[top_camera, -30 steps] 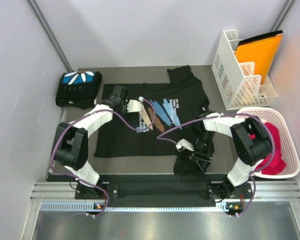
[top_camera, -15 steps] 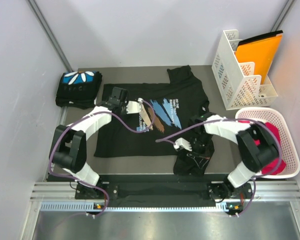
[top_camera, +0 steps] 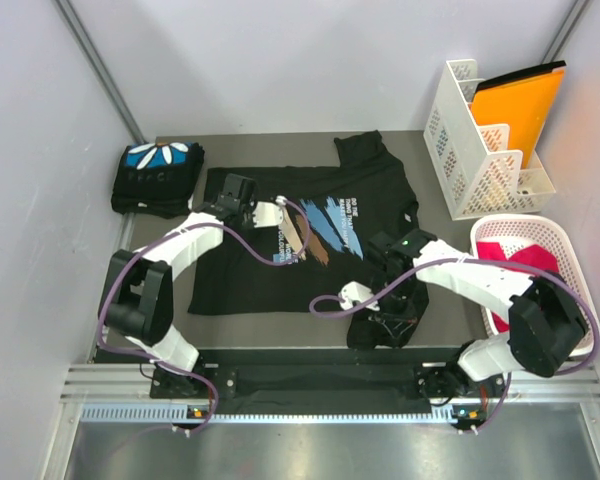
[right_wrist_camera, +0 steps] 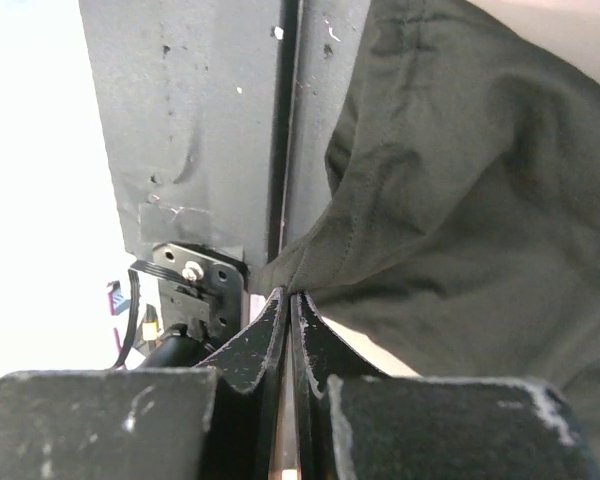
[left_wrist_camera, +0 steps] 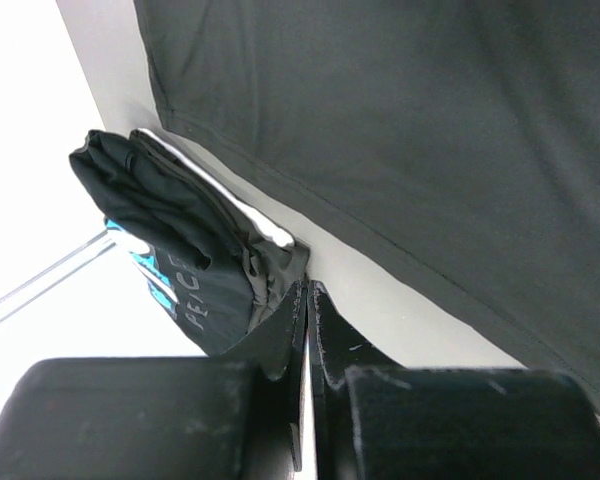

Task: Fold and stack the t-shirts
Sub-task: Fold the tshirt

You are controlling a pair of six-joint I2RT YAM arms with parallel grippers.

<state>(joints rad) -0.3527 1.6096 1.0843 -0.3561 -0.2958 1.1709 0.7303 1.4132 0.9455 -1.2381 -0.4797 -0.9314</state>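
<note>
Right jaws shifted leftward, pinching t-shirt (right_wrist_camera: pixel 460 200) hem; left jaws clenched, contents unclear.

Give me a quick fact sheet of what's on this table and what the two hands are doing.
Folded shirt: far left corner, blue-and-white print up
Spread shirt: flat in the middle, near right corner bunched at the near edge
Left hand: shut, no cloth seen in it, pointing toward the folded shirt
Right hand: shut on the spread shirt's bunched cloth
Basket: right side, red cloth inside
Rack: far right, orange folder in it
</note>
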